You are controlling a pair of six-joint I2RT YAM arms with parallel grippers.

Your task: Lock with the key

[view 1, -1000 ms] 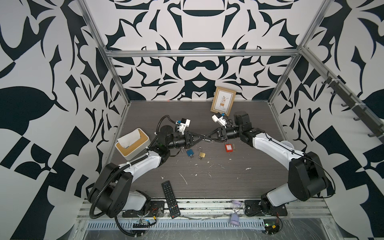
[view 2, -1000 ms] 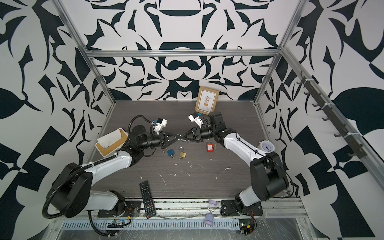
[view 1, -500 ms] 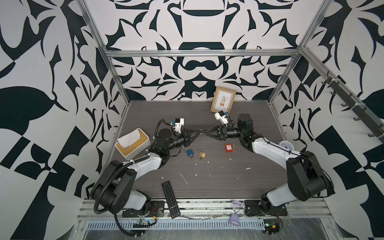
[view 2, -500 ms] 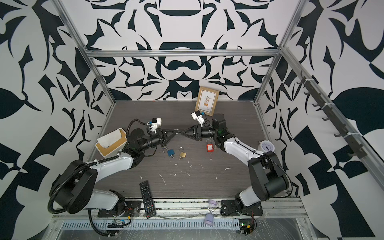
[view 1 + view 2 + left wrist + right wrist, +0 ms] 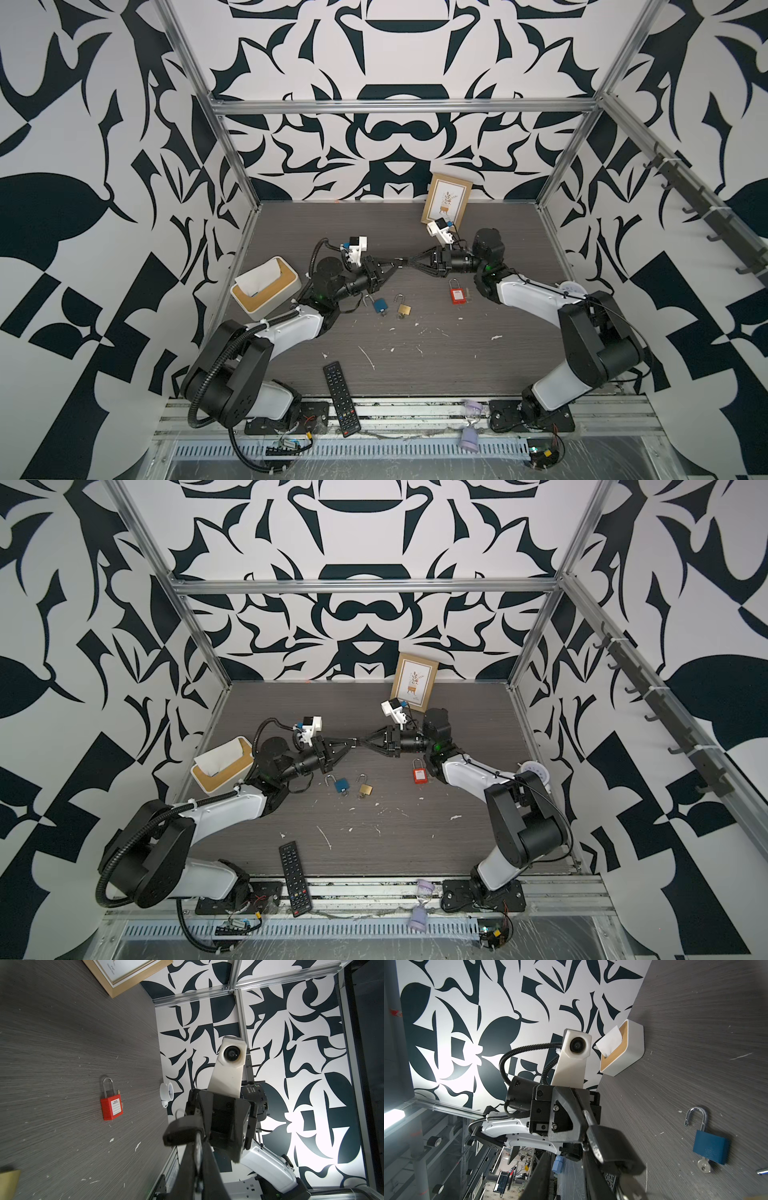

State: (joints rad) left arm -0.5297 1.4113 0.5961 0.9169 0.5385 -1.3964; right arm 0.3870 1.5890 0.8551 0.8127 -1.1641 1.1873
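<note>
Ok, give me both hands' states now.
Left hand: closed on the shackle of the black padlock.
Right hand: at the padlock; grip cannot be told.

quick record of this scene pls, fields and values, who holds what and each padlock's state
left gripper: shut on black padlock by its shackle, mid-air
right gripper: at that padlock's body, grip unclear
key: seems seated in its base, blurred
red padlock: on table, shackle closed
blue padlock: on table, shackle open, key inserted
brass padlock: on table, shackle open
</note>
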